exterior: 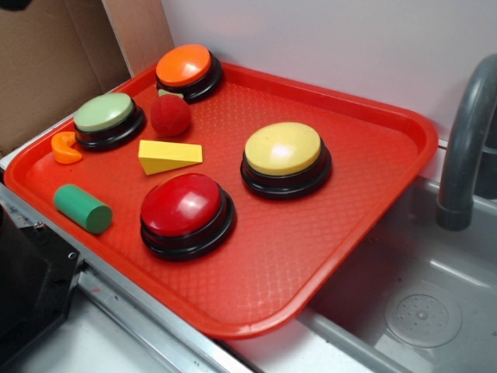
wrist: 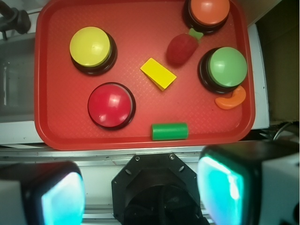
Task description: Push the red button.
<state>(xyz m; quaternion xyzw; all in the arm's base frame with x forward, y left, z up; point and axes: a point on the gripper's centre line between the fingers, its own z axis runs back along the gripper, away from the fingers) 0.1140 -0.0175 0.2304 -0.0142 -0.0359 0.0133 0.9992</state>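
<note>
On the red tray (exterior: 365, 116), going from left to right in the exterior view, the green cylinder (exterior: 82, 208) lies just left of the red button (exterior: 185, 214), and the yellow button (exterior: 284, 158) stands to its right and a little behind. The red button sits near the front rim of the tray, with nothing on top of it. Its dome looks hard, glossy and probably slippery, so I think a press straight down on the middle of the dome is safest. The claw (wrist: 140, 197) is apart, its two fingers wide, and it is well back from the tray.
</note>
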